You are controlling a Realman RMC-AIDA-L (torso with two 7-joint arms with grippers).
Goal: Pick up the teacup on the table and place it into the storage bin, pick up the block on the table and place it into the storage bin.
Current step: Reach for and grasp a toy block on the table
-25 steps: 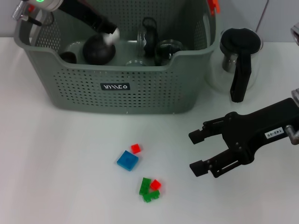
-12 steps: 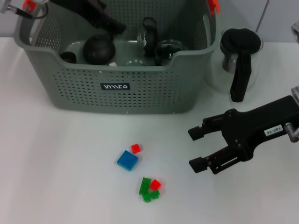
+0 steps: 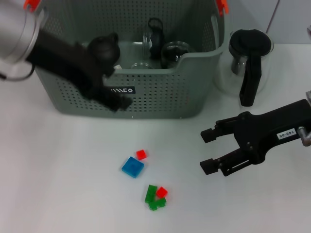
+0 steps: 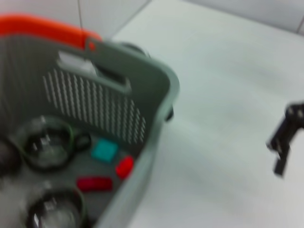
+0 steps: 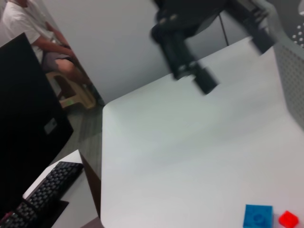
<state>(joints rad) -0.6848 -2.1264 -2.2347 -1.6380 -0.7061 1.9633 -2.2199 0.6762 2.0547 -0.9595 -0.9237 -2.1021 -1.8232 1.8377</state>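
Left gripper (image 3: 119,102): one second ago deep inside the bin (image 3: 146,97), beside a dark round item; half a second ago still over the bin's inside, by that item; now swung out in front of the bin's front wall, over the label. Jaw state: almost fully open, still opening. Nothing visibly carried.

Bin contents: glassware and a dark round piece (image 3: 103,48) in the head view; dark-rimmed glass vessels, a teal block and red blocks on the floor in the left wrist view. Which piece is the teacup cannot be told for sure; judged delivered, since the arm comes away with no visible load.

Right gripper (image 3: 210,150): jaws spread, empty, hovering over the table right of the blocks, drifted slightly rightward over the second.

Blocks on table, unmoved: blue block (image 3: 132,166), small red block (image 3: 141,154) just beside it, green-and-red cluster (image 3: 156,196) nearer the robot.

Jug (image 3: 248,63): right of the bin, untouched.

Status: block step apparently next; left arm heading toward them.
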